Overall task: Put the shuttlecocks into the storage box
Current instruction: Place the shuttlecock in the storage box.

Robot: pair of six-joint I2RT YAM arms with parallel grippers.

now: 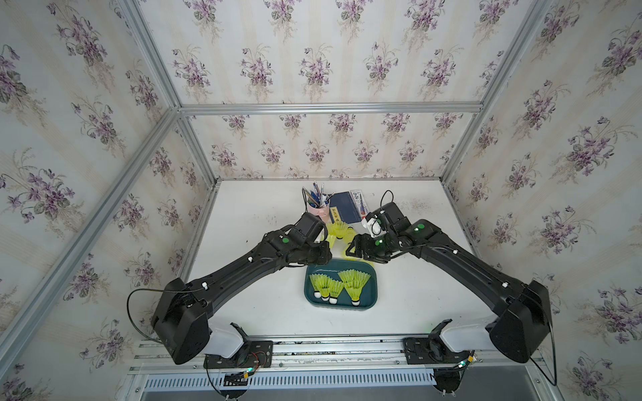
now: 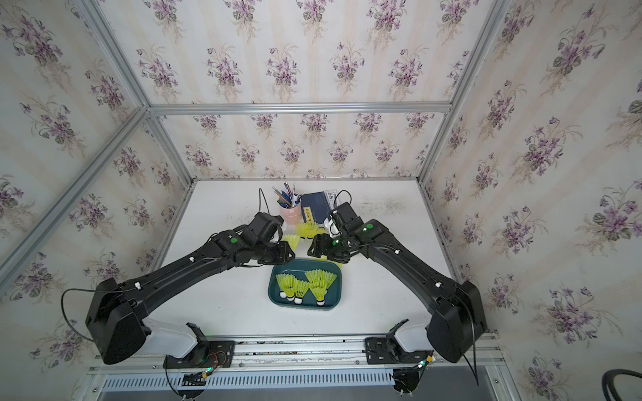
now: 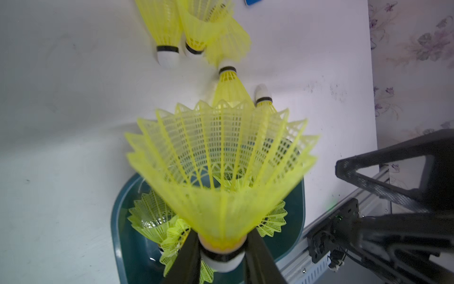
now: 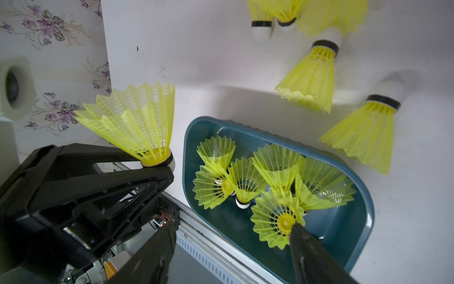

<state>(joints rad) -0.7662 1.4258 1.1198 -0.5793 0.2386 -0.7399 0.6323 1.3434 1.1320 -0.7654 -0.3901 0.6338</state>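
Left gripper (image 3: 221,248): jaws narrow, clamped on the white tip of one neon yellow-green plastic shuttlecock (image 3: 221,172), which sits just beside the far rim of the shallow dark teal rectangular storage box (image 1: 340,307); right gripper (image 4: 233,228): jaws wide apart, nothing between them, near the same rim; several shuttlecocks (image 1: 352,283) lie inside the box; loose shuttlecocks (image 1: 338,231) lie on the white table (image 1: 250,305) beyond it, near a pink pen cup (image 1: 319,211).

maybe six shuttlecocks (image 1: 354,282) in teal box (image 1: 369,299)
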